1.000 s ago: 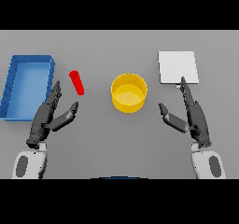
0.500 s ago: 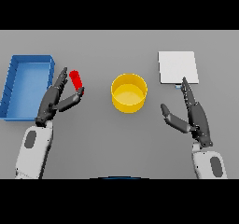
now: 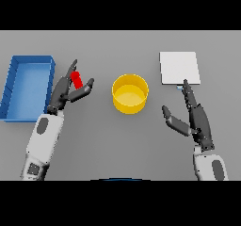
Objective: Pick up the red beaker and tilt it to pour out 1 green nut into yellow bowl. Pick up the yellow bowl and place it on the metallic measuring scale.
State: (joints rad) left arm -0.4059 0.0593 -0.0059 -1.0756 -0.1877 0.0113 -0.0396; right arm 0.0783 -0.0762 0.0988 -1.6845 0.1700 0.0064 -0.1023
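We seem to be at a lab bench: grey table (image 3: 117, 145), beaker (image 3: 76, 79), scale (image 3: 179, 68), blue bin (image 3: 19, 69).

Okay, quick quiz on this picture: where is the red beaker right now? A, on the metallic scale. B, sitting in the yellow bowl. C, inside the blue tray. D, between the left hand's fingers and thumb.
D: the red beaker sits between the fingers and thumb of the left hand, beside the blue tray and left of the yellow bowl.
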